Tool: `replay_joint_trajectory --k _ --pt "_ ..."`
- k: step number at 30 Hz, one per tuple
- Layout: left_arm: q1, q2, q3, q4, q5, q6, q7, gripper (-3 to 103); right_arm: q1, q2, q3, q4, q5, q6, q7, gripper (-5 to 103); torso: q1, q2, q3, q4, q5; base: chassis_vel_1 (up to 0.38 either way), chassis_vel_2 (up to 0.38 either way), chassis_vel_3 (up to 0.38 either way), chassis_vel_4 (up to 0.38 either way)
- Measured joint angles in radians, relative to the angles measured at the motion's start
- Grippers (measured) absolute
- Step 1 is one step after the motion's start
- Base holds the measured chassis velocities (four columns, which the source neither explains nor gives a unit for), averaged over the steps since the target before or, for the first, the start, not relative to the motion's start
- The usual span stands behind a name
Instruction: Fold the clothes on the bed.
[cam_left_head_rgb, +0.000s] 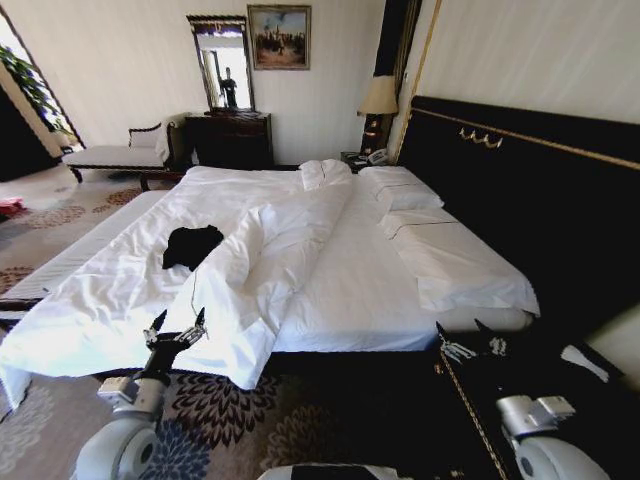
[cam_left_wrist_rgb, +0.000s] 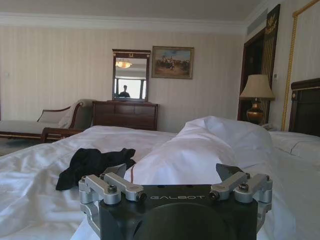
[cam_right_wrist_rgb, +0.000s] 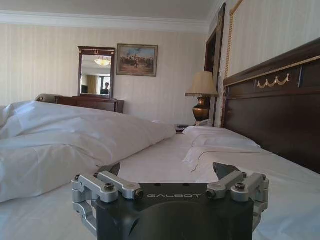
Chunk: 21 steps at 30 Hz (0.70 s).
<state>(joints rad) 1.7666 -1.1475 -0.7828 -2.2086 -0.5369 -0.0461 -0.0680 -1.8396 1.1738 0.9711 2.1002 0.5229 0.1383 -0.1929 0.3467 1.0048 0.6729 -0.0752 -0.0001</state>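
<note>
Approach step, judging by layout; folding not yet begun.

Lying crumpled on the white duvet (cam_left_head_rgb: 300, 250) of the bed (cam_left_head_rgb: 360, 290): the black T-shirt (cam_left_head_rgb: 192, 245), in a loose heap, just beside the rolled-up ridge of duvet running down the bed's middle, on the side toward the bench (cam_left_head_rgb: 115, 155). Lettering not readable.

Hovering at the bed's near edge: left gripper (cam_left_head_rgb: 176, 327), jaws apart, holding nothing, pointing toward the shirt but well short of it. In the left wrist view, showing beyond the open left gripper (cam_left_wrist_rgb: 172, 175): the shirt (cam_left_wrist_rgb: 92, 164), slightly off to one side, with duvet between.

Hanging near the bed's corner by the dark headboard (cam_left_head_rgb: 520, 190): right gripper (cam_left_head_rgb: 472, 335), jaws apart too, empty, well apart from the shirt, facing bare sheet and pillows (cam_right_wrist_rgb: 220, 137).

Needing next, as a judgement: closing in on the shirt with both arms, likely by driving or leaning in; then spreading the heap flat before any fold. Risk: pinching duvet along with the soft fabric.
</note>
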Motion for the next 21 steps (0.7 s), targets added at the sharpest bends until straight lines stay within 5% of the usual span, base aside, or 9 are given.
replay_joint_trajectory --k 10,21 --pt "0.086 0.025 -0.025 -0.008 0.018 -0.074 0.066 100 0.009 0.000 -0.001 -0.010 -0.001 0.001 0.001 100 0.000 0.000 0.000 -0.0001 0.0002 -0.144 0.126 0.133 -0.133" --pt "0.085 0.021 -0.020 -0.013 0.021 -0.079 0.066 100 0.019 -0.007 -0.002 -0.012 -0.002 0.000 0.008 100 0.000 0.000 0.000 -0.0001 0.0001 -0.123 0.123 0.116 -0.125"
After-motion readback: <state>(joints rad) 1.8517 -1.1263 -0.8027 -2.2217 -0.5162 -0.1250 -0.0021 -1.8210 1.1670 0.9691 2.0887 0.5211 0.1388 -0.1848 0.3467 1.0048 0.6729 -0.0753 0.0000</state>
